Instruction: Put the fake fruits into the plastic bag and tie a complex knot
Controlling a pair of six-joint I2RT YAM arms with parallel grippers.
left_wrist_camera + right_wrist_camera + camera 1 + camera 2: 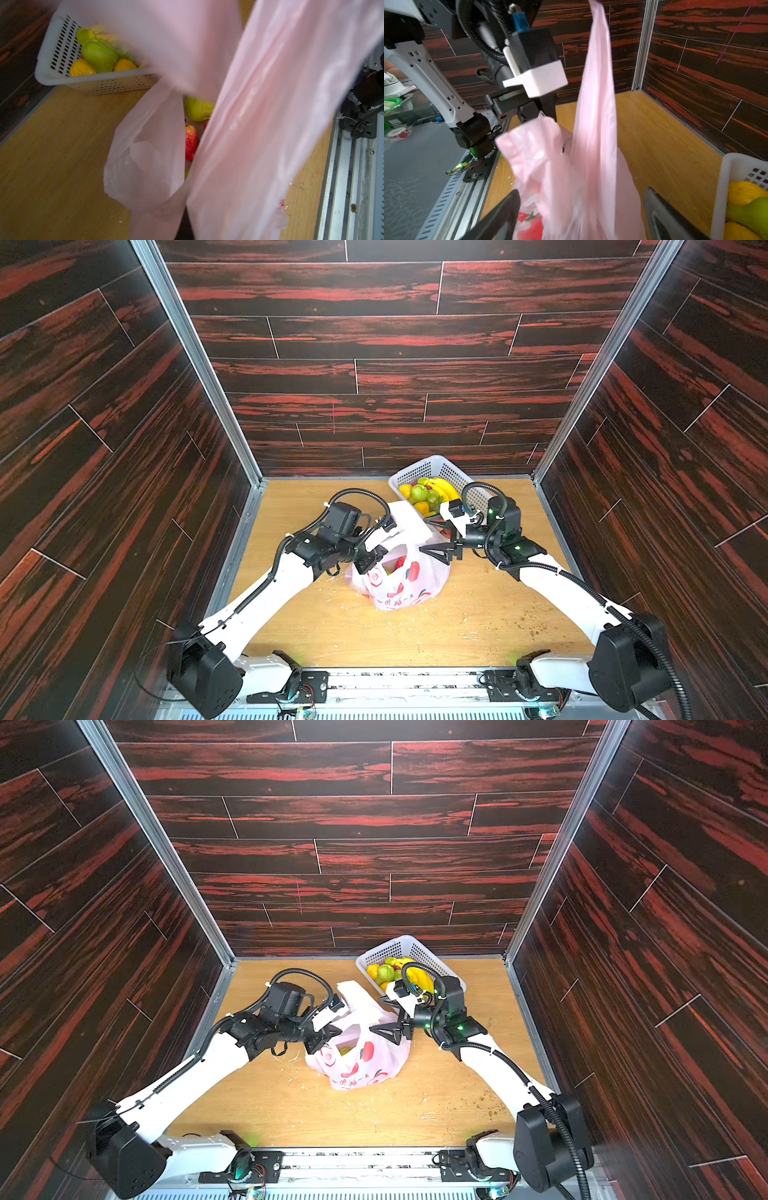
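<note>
The pale-pink plastic bag (399, 578) (361, 1058) stands mid-table with its mouth open. Inside it lie a green lumpy fruit (198, 109) and a red fruit (191, 142). My left gripper (368, 559) (318, 1042) is shut on one strap handle (544, 122) at the bag's left rim; the bag film hides its jaws in the left wrist view. A second strap (598, 83) rises steeply and leaves the right wrist view at the top. My right gripper (433, 537) (385, 1017) (581, 218) is open, its fingers (500, 216) straddling the bag's right side. More fake fruits (428, 493) fill the basket.
The white perforated basket (440, 467) (405, 942) (62, 45) stands at the back right, just behind my right wrist. Crumbs and white flecks (536, 626) litter the wooden table. Dark panelled walls close in on three sides, and a metal rail (407, 680) runs along the front.
</note>
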